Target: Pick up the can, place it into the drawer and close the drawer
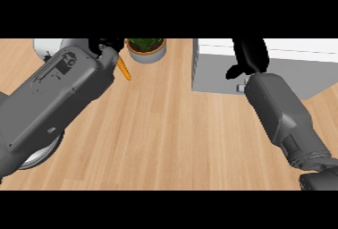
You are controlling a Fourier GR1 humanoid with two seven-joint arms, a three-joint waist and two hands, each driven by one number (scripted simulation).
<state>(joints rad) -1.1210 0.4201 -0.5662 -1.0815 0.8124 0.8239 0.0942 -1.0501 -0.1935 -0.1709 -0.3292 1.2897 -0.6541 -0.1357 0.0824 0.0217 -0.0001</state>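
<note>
R hand [251,56] over the drawer unit [264,67] at far edge, fingers look straight tho view poor, can hidden, axis unclear, L hand [109,44] state unclear, bare counter [178,134] btwn forearms

No readable text, labels, brands, numbers or signs anywhere in the head view.
</note>
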